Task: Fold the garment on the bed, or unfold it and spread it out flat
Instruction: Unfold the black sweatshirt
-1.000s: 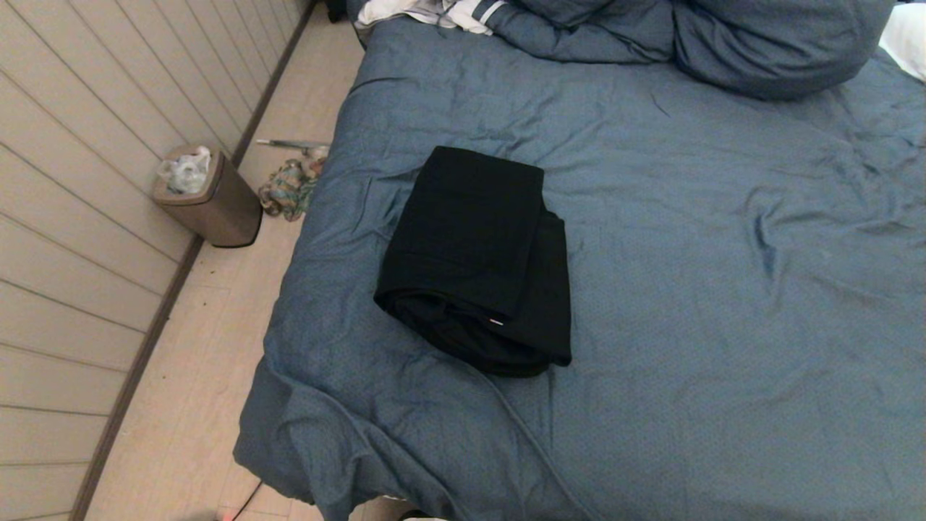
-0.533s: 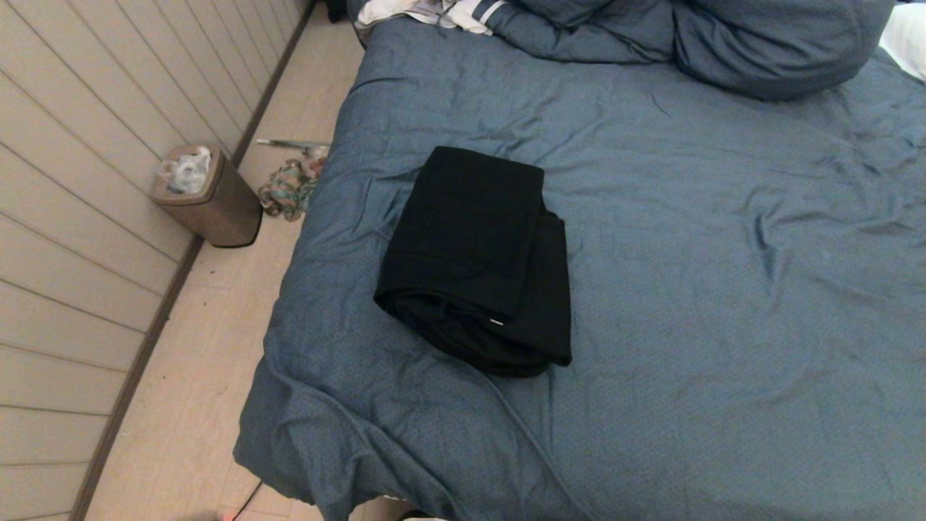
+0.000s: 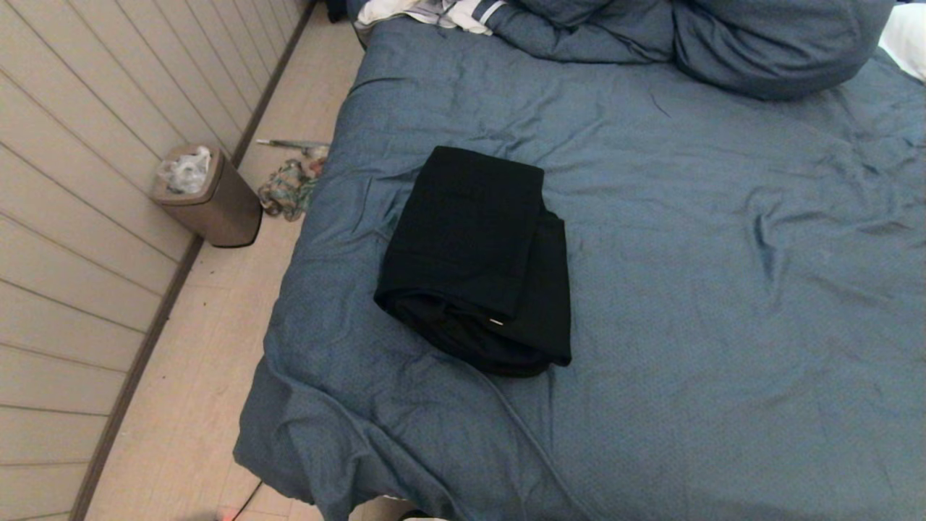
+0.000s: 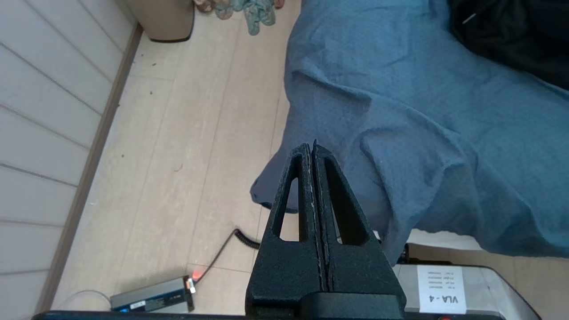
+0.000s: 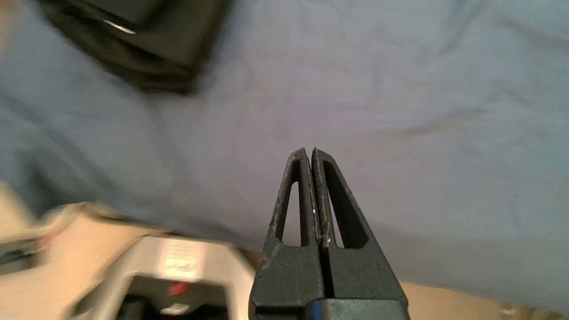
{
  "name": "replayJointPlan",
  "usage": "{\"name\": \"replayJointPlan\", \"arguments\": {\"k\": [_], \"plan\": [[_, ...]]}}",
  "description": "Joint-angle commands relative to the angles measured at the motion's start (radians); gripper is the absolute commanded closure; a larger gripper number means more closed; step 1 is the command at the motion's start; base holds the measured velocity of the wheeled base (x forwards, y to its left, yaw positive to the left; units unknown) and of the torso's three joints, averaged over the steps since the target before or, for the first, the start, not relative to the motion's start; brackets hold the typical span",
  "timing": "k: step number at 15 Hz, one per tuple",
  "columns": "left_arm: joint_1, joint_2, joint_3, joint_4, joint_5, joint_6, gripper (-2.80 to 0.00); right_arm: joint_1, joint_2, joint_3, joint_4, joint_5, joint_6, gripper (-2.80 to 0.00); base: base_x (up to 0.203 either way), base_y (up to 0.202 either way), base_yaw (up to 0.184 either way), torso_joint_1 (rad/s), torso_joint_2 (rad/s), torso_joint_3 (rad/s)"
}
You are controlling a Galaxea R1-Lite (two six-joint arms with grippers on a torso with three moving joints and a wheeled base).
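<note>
The black garment (image 3: 477, 260) lies folded in a thick rectangular stack on the slate-blue bed (image 3: 687, 289), toward the bed's left side. Its edge also shows in the left wrist view as the garment (image 4: 511, 35) and in the right wrist view as the garment (image 5: 146, 44). My left gripper (image 4: 311, 146) is shut and empty, held over the bed's near left corner, well short of the garment. My right gripper (image 5: 310, 153) is shut and empty above bare duvet near the bed's front edge. Neither arm shows in the head view.
A brown waste bin (image 3: 210, 199) stands by the panelled wall on the left, with a colourful cloth (image 3: 289, 189) on the floor beside it. Blue pillows (image 3: 774, 43) and a white striped cloth (image 3: 434, 13) lie at the head of the bed. A coiled cable (image 4: 222, 249) and a grey box (image 4: 151, 298) lie on the floor.
</note>
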Motion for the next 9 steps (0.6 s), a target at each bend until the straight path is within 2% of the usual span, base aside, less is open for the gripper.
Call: {"name": "replayJointPlan", "arguments": {"k": [1, 3, 5, 9], "plan": [[0.0, -0.002, -0.004, 0.014, 0.002, 0.003, 0.0, -0.001, 0.163, -0.118, 0.011, 0.029, 0.029, 0.0, 0.0, 0.0, 0.0, 0.0, 0.0, 0.0], [0.0, 0.031, -0.052, 0.06, -0.005, 0.022, 0.0, 0.003, 0.348, -0.231, 0.017, 0.072, 0.114, 0.0, 0.0, 0.0, 0.0, 0.0, 0.0, 0.0], [0.0, 0.165, -0.193, 0.116, -0.04, -0.001, 0.0, 0.015, 0.55, -0.299, -0.022, 0.116, 0.215, 0.0, 0.0, 0.0, 0.0, 0.0, 0.0, 0.0], [-0.006, 0.689, -0.507, 0.168, -0.126, -0.074, 0.0, 0.053, 0.939, -0.366, -0.132, 0.192, 0.433, 0.0, 0.0, 0.0, 0.0, 0.0, 0.0, 0.0]]}}
